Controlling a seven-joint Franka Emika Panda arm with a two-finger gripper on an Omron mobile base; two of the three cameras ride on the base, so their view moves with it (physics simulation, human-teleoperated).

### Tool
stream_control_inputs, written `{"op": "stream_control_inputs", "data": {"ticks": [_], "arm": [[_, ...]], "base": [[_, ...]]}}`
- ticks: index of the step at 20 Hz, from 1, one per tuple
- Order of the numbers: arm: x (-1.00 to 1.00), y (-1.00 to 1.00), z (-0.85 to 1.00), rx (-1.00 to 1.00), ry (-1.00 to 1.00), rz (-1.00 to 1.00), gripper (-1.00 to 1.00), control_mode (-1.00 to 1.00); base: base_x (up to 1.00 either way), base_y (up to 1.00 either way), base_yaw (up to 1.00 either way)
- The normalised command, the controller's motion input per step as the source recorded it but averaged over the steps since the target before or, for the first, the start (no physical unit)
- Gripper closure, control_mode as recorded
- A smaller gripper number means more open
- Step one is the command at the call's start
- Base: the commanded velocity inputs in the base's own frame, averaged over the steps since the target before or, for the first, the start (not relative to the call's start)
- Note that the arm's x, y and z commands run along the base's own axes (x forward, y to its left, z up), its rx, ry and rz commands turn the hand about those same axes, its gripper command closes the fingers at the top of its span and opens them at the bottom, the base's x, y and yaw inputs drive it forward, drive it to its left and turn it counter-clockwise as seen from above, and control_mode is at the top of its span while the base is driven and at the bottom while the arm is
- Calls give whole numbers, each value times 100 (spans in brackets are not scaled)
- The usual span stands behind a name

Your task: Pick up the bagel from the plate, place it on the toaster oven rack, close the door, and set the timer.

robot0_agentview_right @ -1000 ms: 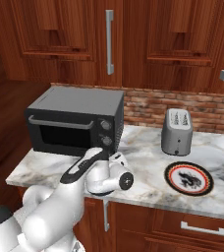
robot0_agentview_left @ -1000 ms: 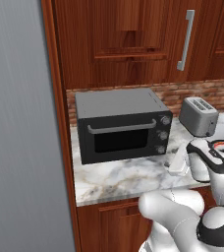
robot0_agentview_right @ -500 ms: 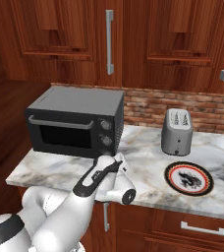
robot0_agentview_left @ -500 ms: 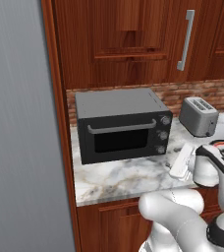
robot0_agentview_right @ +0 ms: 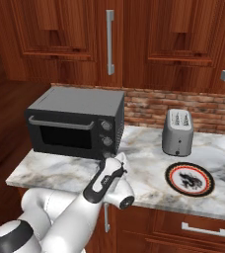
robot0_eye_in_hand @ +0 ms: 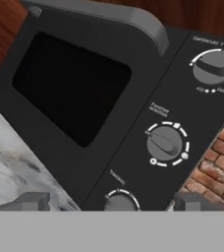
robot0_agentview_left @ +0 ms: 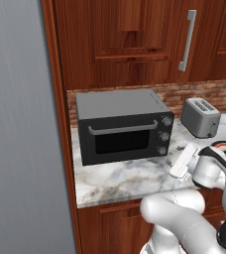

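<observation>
The black toaster oven (robot0_agentview_left: 120, 106) stands on the marble counter with its door (robot0_agentview_left: 116, 141) closed, the silver bar handle (robot0_agentview_right: 60, 123) across the top. The rack is hidden behind that door, and the bagel is out of view. The red-rimmed plate (robot0_agentview_right: 170, 173) lies to the right with nothing on it. My gripper (robot0_agentview_right: 118, 160) hovers open just in front of the oven's right side, low by the knobs. In the hand view the door's glass (robot0_eye_in_hand: 70, 83) is at left and the lowest knob (robot0_eye_in_hand: 119, 202) sits between my spread fingertips (robot0_eye_in_hand: 30, 201).
A silver two-slot toaster (robot0_agentview_right: 177, 131) stands behind the plate by the brick wall. Brown cabinet doors (robot0_agentview_right: 75, 34) hang above. A grey wall panel (robot0_agentview_left: 21, 129) bounds the counter's left end. Bare marble counter (robot0_agentview_right: 50, 168) lies in front of the oven.
My hand has moved right and a little back from the oven's front, with the arm swinging round behind it. The jaws have stayed wide apart.
</observation>
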Motion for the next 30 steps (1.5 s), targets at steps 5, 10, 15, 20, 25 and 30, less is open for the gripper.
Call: {"op": "stream_control_inputs", "data": {"ticks": [5,10,15,20,25,30], "arm": [[26,36,0,-7,4,-21,-100,-100],[26,28,-8,-11,10,-19,-100,-100],[4,28,-27,-9,8,-15,-100,-100],[0,32,-42,-6,7,-12,-100,-100],[0,38,-40,-3,5,-11,-100,-100],[-17,39,-47,-2,4,-7,-100,-100]], "base": [[0,0,0],[0,0,0],[0,0,0],[0,0,0],[0,0,0],[0,0,0]]}}
